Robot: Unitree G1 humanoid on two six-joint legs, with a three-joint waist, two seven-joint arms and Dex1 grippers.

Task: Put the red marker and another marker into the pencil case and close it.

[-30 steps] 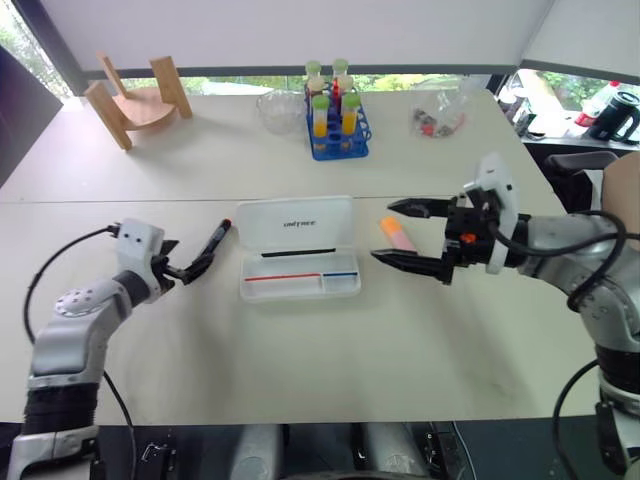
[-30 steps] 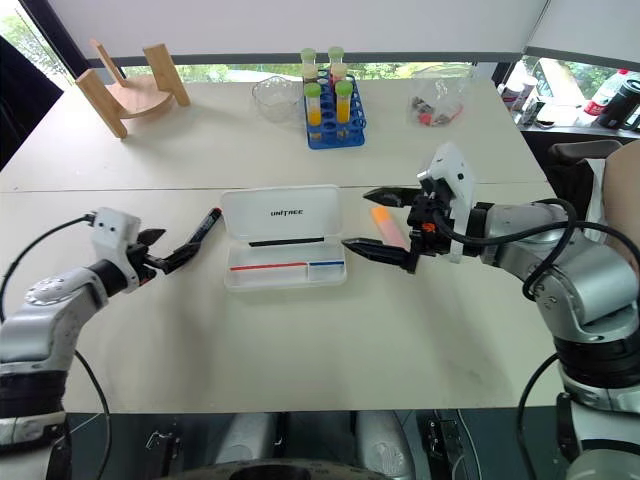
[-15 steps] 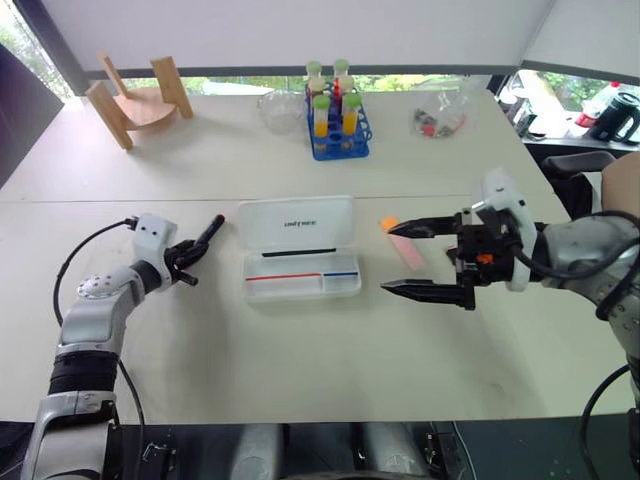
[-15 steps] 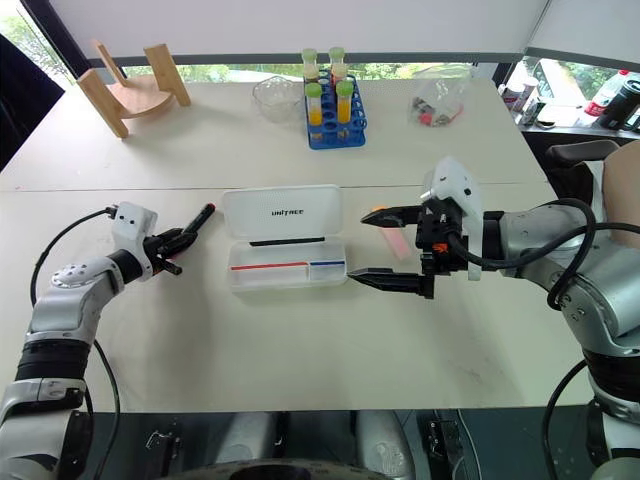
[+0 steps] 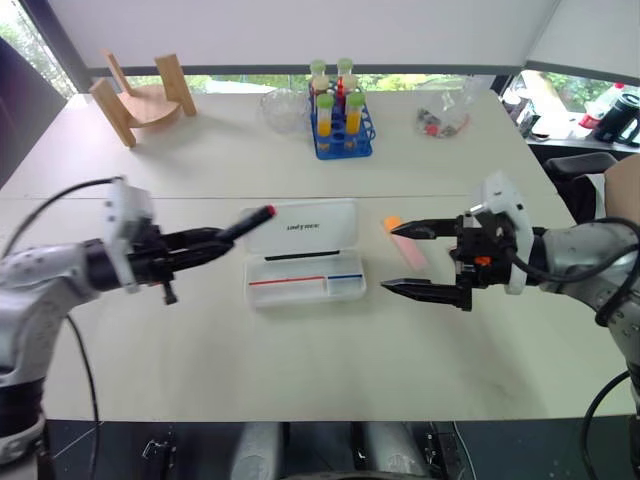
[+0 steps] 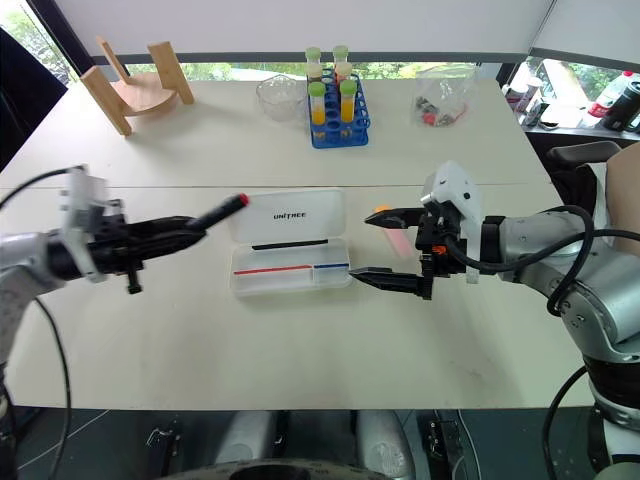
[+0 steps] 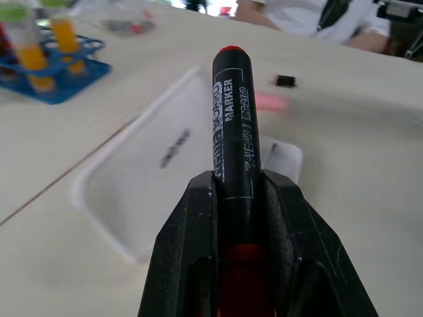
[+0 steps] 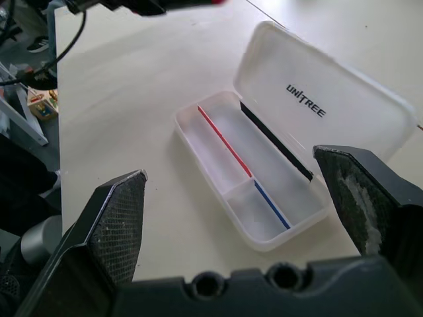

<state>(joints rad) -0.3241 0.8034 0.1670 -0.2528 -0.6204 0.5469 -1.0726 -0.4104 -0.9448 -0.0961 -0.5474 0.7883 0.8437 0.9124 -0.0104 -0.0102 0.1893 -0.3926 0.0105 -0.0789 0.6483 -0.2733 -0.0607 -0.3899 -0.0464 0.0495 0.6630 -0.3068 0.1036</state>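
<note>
1. Left wrist view is showing the left gripper point(image 7: 241, 218) clamping its two black fingers point(image 7: 192, 244) around the red marker point(image 7: 232, 132), whose tip is pointing toward the pencil case point(image 7: 165, 178).
2. From the head camera, the left gripper is holding the red marker above the table point(image 5: 300, 400), just left of the case's raised lid.
3. The pencil case point(image 5: 305, 285) is lying open at the table's middle, with its compartments empty.
4. The right gripper point(image 5: 415, 262) is hovering to the right of the case with its fingers spread wide apart, gripping nothing.
5. The pale pink marker point(image 5: 405, 243) is lying on the table between those spread fingers in the picture, near the case's right end.
</note>
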